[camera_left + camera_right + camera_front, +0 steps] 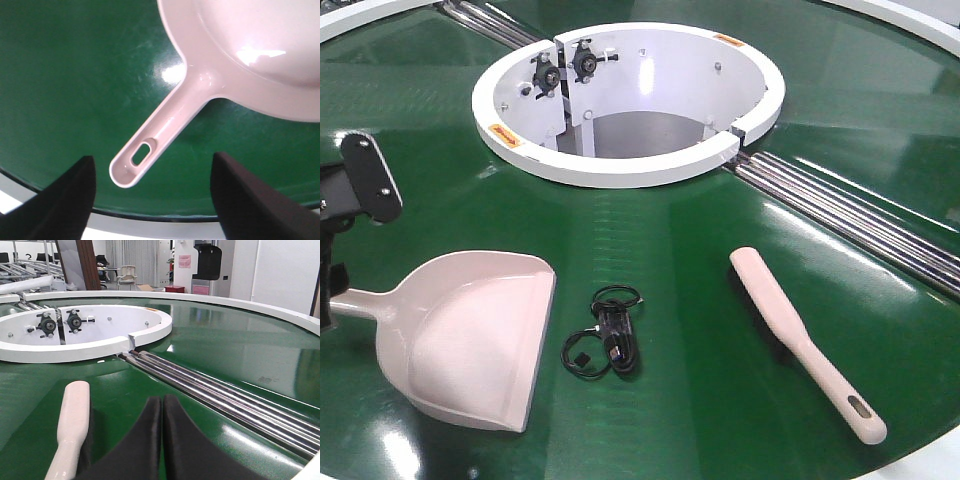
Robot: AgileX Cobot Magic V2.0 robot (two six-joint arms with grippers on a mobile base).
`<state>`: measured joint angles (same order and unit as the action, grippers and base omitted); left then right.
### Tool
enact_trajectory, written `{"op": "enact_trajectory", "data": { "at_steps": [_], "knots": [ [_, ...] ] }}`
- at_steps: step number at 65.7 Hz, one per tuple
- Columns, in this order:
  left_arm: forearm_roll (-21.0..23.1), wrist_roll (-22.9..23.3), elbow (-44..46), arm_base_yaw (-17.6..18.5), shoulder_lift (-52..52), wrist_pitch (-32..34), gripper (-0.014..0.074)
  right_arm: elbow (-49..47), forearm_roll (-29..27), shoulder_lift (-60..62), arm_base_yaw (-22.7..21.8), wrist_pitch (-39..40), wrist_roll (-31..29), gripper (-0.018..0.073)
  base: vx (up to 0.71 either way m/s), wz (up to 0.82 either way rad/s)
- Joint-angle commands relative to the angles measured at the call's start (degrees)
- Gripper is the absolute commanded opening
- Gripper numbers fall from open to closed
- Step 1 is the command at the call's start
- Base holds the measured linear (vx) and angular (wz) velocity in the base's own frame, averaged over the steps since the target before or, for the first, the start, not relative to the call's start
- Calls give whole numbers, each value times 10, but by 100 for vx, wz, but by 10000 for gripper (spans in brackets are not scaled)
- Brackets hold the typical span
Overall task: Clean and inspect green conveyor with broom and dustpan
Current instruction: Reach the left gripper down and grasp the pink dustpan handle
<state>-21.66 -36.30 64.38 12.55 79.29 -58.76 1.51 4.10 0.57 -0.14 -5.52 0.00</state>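
"Green conveyor [650,230] first: where does everything lie?"

"Dustpan [470,340] sits on the left of the belt. Its lip faces a black cord tangle [605,340], likely so that can be swept straight in. Broom [798,335] lies flat on the right, handle end nearest the robot, well apart from the pan."

"And the arms?"

"Left gripper [154,159] has its fingers spread either side of the dustpan's handle end, touching nothing. I'd judge it is placed for a grasp. Right gripper [162,405] has its fingers pressed together on nothing, raised well back from the broom's head."

"So nothing is held?"

"Nothing. Both tools rest on the belt, and the tangle is unswept."
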Motion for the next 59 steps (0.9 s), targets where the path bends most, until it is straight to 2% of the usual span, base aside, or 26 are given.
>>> {"op": "enact_trajectory", "data": {
  "at_steps": [1,9,21,33,39,48,59],
  "knots": [
    [-7,-54,15,4,-13,40,471,7,2,11,-3,42,0,-10,0,0],
    [-4,-107,15,-4,-1,91,471,7,2,11,-3,42,0,-10,0,0],
    [0,-109,15,-29,32,82,471,7,2,11,-3,42,0,-10,0,0],
    [30,-123,15,-54,37,88,471,7,2,11,-3,42,0,-10,0,0],
    [68,-164,15,-69,37,84,471,7,2,11,-3,42,0,-10,0,0],
    [124,-254,-5,-86,37,80,471,7,2,11,-3,42,0,-10,0,0],
    [127,-320,-38,-90,37,85,471,7,2,11,-3,42,0,-10,0,0]
  ]
}}
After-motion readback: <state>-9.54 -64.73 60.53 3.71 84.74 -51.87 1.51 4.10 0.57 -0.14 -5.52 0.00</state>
